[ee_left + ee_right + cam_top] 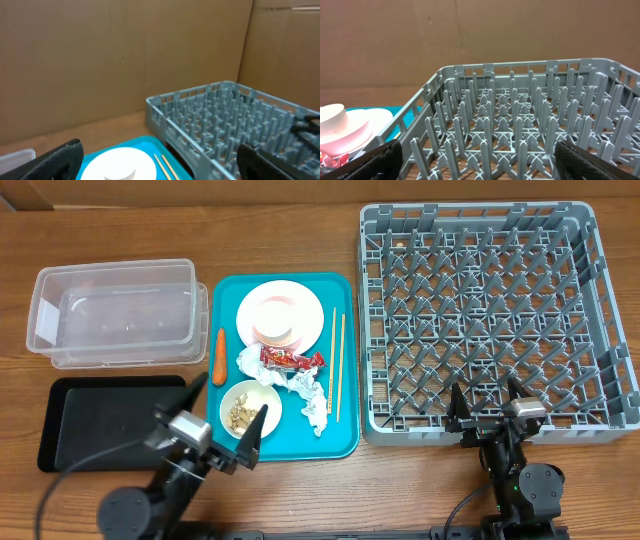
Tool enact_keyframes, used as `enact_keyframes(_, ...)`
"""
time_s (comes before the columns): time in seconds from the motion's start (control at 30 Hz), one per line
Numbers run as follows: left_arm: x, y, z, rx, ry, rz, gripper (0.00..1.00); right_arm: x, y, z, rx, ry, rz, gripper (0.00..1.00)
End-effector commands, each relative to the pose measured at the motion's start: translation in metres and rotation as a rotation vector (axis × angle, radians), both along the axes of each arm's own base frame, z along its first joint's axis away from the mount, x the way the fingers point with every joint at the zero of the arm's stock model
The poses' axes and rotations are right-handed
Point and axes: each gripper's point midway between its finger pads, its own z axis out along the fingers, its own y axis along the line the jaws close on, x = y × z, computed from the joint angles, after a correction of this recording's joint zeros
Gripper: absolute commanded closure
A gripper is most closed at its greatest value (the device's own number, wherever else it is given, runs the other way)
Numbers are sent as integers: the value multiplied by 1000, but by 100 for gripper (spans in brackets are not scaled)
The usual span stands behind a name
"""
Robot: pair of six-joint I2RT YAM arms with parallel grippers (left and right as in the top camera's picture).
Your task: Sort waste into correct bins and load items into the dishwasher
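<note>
On the teal tray [345, 435] lie a pale pink-white plate [280, 305], an orange carrot [220, 350], a red wrapper [292, 360], white tissues [315, 408], a white bowl [250, 408] holding beige scraps, and chopsticks [337, 365]. The clear tub [115, 315] and the black tray [100, 420] sit to the left. The grey dish rack [490, 320] stands on the right. My left gripper [225, 412] hangs open over the tray's near left corner, holding nothing. Above the rack's near edge my right gripper [488, 405] is open and holds nothing. The left wrist view shows the plate [125, 162] and chopsticks [167, 169].
A brown cardboard wall [125, 55] backs the wooden table. The rack's upright pegs [520, 115] fill the right wrist view, with the plate [345, 127] at its left edge. The rack [235, 120] lies right of the tray in the left wrist view.
</note>
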Motion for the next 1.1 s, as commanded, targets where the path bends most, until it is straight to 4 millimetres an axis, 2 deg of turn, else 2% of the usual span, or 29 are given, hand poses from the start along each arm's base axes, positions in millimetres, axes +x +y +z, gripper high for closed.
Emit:
enact_keyframes(0.0,13,-3,32,8,86,-18,0,0,2,-1,-6,-7,12,0)
enact_keyframes(0.13,39,-5,43,18,305,-21,0,0,2,-1,3,-5,12,0)
enact_keyframes(0.2,57,-6,42,23,449,-24,0,0,3,-1,44,0,11,0)
enact_keyframes(0.3,78,-7,37,25,575,-26,0,0,3,-1,121,10,9,0)
enact_keyframes(0.43,102,-17,19,8,689,-86,0,0,3,0,213,17,9,0)
enact_keyframes(0.5,114,-22,0,-4,761,-115,0,-1,8,-1,290,34,35,0)
enact_keyframes(0.6,121,-29,-19,-74,876,-134,0,-4,20,1,349,50,105,0)
enact_keyframes(0.7,125,-36,-30,-102,929,-178,0,-8,29,11,353,56,162,0)
enact_keyframes(0.8,128,-37,-38,-106,959,-183,0,-15,27,45,353,-1,164,0)
enact_keyframes(0.97,129,-37,-42,-105,972,-182,0,-32,22,136,358,-140,169,0)
enact_keyframes(1.07,134,-36,-40,-99,945,-172,0,-30,24,178,356,-134,180,0)
